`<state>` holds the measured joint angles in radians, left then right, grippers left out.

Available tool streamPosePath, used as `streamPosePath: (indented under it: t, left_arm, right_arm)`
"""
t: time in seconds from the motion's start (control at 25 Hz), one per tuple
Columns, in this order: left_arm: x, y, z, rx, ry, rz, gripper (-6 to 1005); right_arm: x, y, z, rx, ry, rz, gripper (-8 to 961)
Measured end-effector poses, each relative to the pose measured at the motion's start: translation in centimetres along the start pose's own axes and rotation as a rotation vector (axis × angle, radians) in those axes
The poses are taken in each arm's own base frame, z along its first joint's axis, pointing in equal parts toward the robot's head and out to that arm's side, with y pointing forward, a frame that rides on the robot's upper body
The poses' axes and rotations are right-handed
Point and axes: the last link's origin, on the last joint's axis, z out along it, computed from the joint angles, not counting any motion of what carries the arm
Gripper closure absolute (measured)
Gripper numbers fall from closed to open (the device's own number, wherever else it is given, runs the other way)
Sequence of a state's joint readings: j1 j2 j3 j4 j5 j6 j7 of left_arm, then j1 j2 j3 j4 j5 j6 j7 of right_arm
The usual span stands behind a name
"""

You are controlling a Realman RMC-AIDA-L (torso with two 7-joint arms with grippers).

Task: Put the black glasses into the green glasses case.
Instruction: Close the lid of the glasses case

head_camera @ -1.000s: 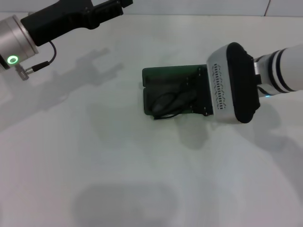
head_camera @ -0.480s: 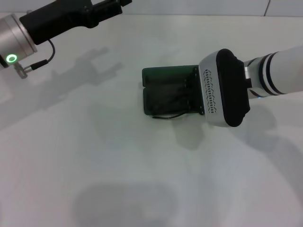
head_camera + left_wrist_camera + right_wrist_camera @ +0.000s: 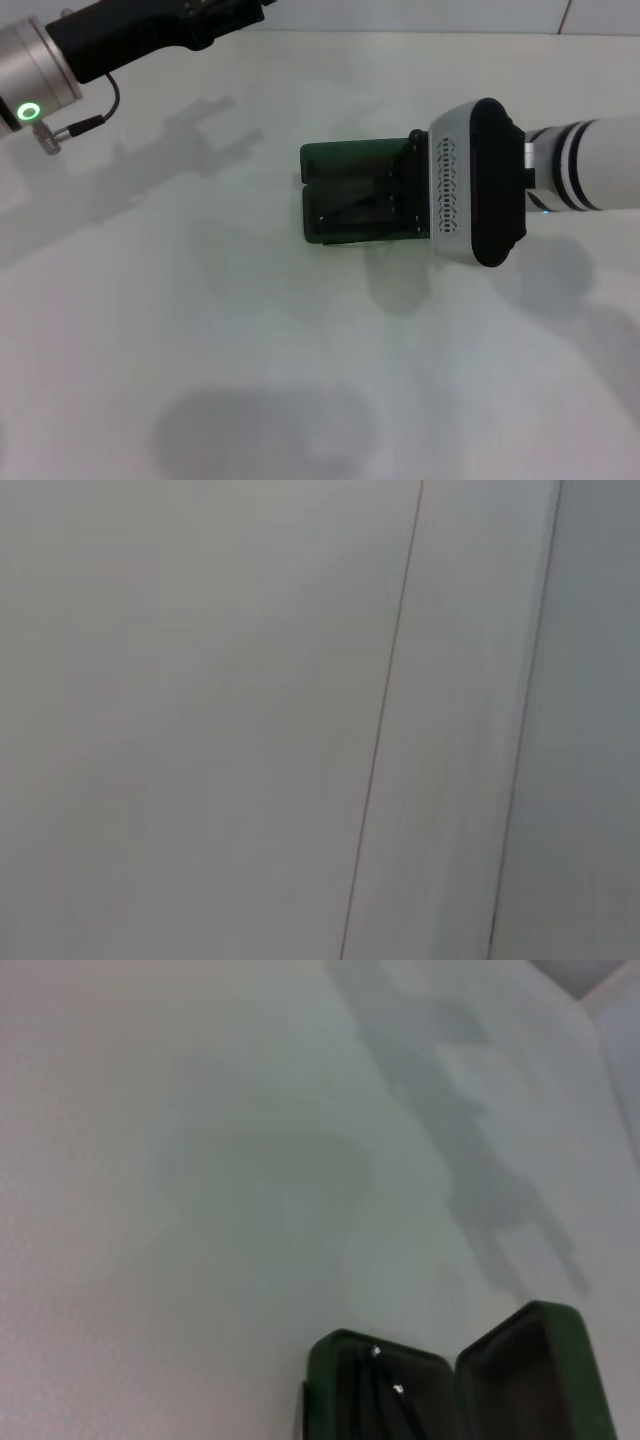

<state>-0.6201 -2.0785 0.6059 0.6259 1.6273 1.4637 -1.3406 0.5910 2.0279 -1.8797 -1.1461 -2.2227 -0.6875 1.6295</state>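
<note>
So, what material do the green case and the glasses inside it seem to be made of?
The green glasses case looks like a rigid shell with a dark green, slightly matte cover, possibly leatherette or plastic; its open lid keeps its shape and the lining looks dark. The black glasses lie in the case and look like thin black plastic or metal; the frame is too slim to tell. The right gripper hovers over the case.

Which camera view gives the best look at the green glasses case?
The head view is best: it shows most of the green glasses case lying open on the table, only its right end hidden behind the right arm. The right wrist view catches just its upper part at the picture's edge. The left wrist view shows none of it.
</note>
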Motion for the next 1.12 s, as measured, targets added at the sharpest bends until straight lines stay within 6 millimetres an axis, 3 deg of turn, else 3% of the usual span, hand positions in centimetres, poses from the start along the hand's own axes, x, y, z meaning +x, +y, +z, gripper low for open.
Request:
streamPosePath:
  t: [0.44,0.84,1.12]
  left_arm:
    - [0.5,0.0,0.8,-0.023,-0.015,0.018,174]
    - [0.6,0.0,0.9,-0.029,-0.020,0.022,173]
    - [0.6,0.0,1.0,-0.031,-0.020,0.027,174]
  right_arm:
    - [0.5,0.6,-0.5,0.108,-0.035,0.116,839]
    - [0.1,2.1,-1.2,0.083,-0.081,0.181,790]
    - [0.0,3.3,-1.2,0.168,-0.097,0.220,755]
